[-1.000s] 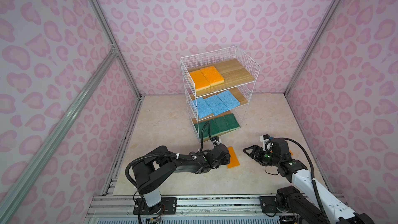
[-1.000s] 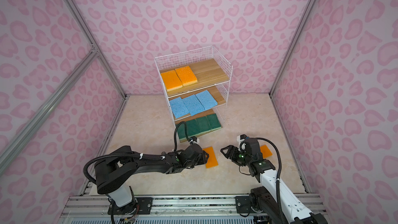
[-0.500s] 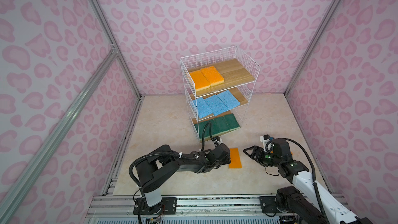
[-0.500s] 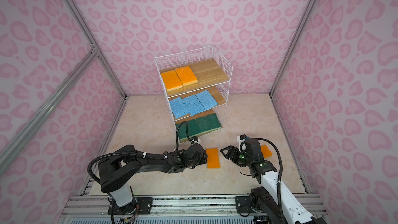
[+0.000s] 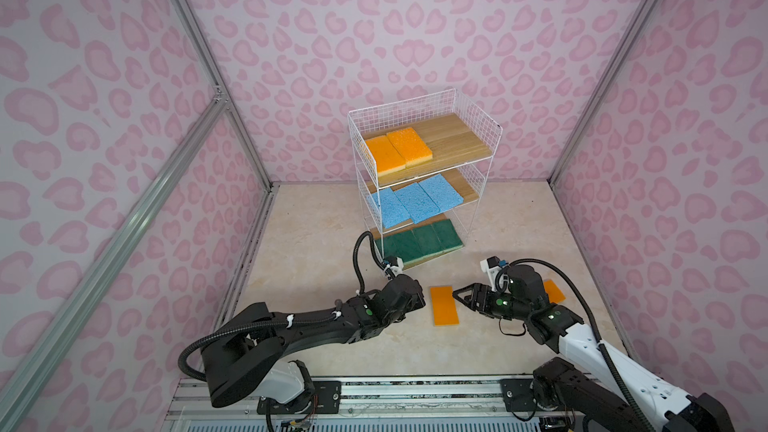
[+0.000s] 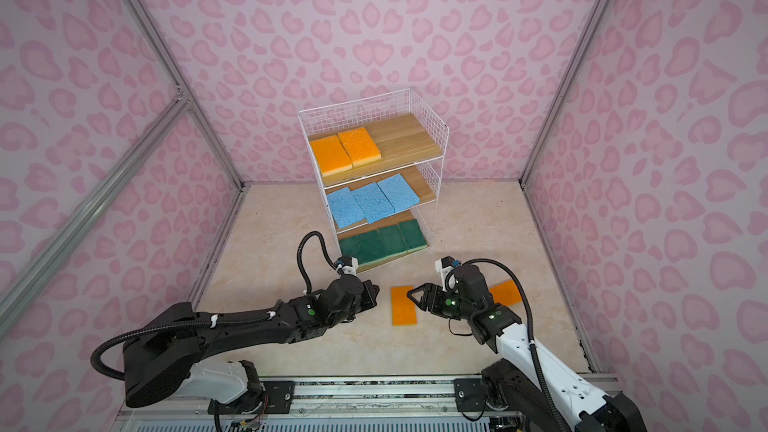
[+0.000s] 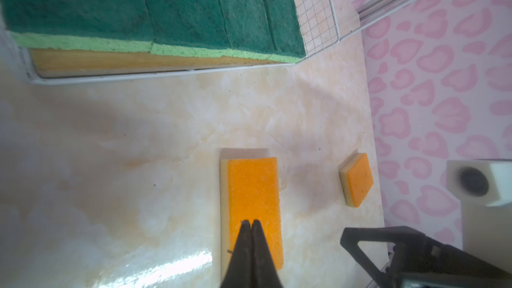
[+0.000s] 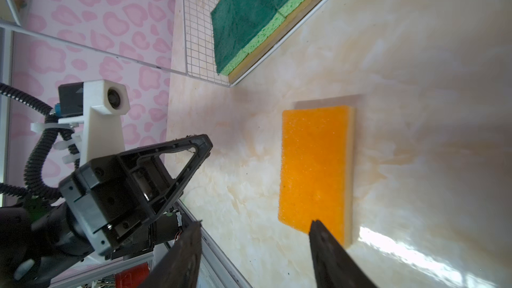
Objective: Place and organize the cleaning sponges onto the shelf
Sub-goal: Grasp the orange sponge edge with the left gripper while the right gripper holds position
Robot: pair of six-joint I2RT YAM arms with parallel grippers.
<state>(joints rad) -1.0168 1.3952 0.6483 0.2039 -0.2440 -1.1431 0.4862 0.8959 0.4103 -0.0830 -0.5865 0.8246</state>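
An orange-topped sponge [image 5: 444, 305] [image 6: 403, 305] lies flat on the floor between my two grippers. My left gripper [image 5: 422, 300] [image 6: 375, 290] is shut with nothing between its jaws, and its tips [image 7: 250, 221] are over the sponge's [image 7: 253, 189] near end. My right gripper [image 5: 458, 295] [image 6: 411, 295] [image 8: 256, 221] is open just to the right of the sponge [image 8: 313, 162], one finger over its corner. A second orange sponge [image 5: 555, 290] [image 6: 505, 292] [image 7: 357, 180] lies behind the right wrist. The shelf [image 5: 453, 139] [image 6: 409, 139] holds two orange sponges [image 5: 399, 151], three blue [image 5: 415, 201] and several green [image 5: 419, 241].
The right half of the shelf's top board [image 5: 461, 145] is bare wood. White wire sides [image 5: 478, 118] fence the tiers. The lowest tier's front edge [image 7: 155, 74] is close to my left gripper. Pink patterned walls [image 5: 665, 160] close the cell.
My left gripper has closed its jaws. The floor sponge has turned from tilted to lying straight. The right gripper's jaws have narrowed a little.
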